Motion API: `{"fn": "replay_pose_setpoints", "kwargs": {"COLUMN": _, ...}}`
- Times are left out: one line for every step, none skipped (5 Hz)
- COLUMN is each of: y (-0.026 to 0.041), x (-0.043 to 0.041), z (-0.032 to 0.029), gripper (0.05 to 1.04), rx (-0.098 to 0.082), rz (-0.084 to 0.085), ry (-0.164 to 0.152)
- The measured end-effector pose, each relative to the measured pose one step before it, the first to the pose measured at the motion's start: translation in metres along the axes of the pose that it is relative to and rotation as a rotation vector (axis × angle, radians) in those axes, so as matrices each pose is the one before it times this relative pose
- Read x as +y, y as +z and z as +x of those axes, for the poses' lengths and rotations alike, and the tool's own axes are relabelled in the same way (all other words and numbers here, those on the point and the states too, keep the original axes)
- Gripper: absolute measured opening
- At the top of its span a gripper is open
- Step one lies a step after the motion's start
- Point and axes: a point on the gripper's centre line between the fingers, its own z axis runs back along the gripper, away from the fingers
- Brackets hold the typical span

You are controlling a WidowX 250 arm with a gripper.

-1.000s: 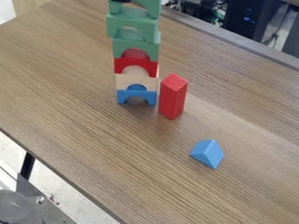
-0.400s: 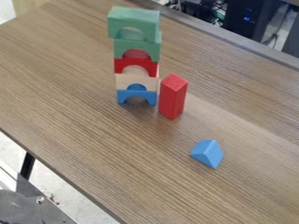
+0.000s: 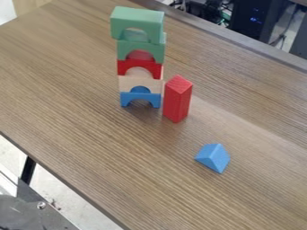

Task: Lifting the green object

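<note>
A green arch block [image 3: 137, 19] tops the stack of arch-shaped blocks in the upper middle of the camera view. Directly under it is a second green arch [image 3: 140, 48]. Below these come a red arch [image 3: 123, 67], a natural-wood arch [image 3: 127, 84] and, on the table, a blue arch [image 3: 141, 96]. The stack stands upright, its top block jutting slightly to the left.
A red rectangular block [image 3: 177, 99] stands upright close to the stack's right side. A blue triangular block [image 3: 213, 157] lies nearer the front on the wooden table [image 3: 78, 99]. Dark equipment [image 3: 255, 22] is behind the table's far edge.
A third green arch and a dark bit of the gripper, at the stack's top a second ago, have left through the top edge. The rest of the stack stayed put.
</note>
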Motion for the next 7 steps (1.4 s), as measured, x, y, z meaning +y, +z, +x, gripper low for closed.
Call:
{"fn": "replay_pose_setpoints", "kwargs": {"y": -0.00542, "x": 0.02498, "z": -0.01538, "gripper": 0.557, "rx": -0.0047, "rz": 0.0294, "ry": -0.1438}}
{"fn": "replay_pose_setpoints", "kwargs": {"y": -0.00848, "x": 0.02473, "z": -0.01584, "gripper": 0.557, "rx": -0.0006, "rz": 0.0307, "ry": -0.0969}}
{"fn": "replay_pose_setpoints", "kwargs": {"y": -0.0135, "x": 0.02741, "z": -0.02315, "gripper": 0.557, "rx": -0.0056, "rz": 0.0361, "ry": -0.1087}}
{"fn": "replay_pose_setpoints", "kwargs": {"y": -0.02169, "x": 0.02267, "z": -0.02404, "gripper": 0.557, "rx": -0.0027, "rz": 0.0471, "ry": -0.0773}}
{"fn": "replay_pose_setpoints", "kwargs": {"y": -0.02737, "x": 0.01289, "z": -0.01984, "gripper": 0.557, "rx": -0.052, "rz": 0.0124, "ry": -0.0424}}
{"fn": "replay_pose_setpoints", "kwargs": {"y": -0.02574, "x": -0.00394, "z": -0.01336, "gripper": 0.557, "rx": -0.034, "rz": 0.0387, "ry": -0.0147}}
{"fn": "replay_pose_setpoints", "kwargs": {"y": -0.0312, "x": -0.01133, "z": -0.00791, "gripper": 0.557, "rx": -0.0373, "rz": 0.0503, "ry": -0.0026}}
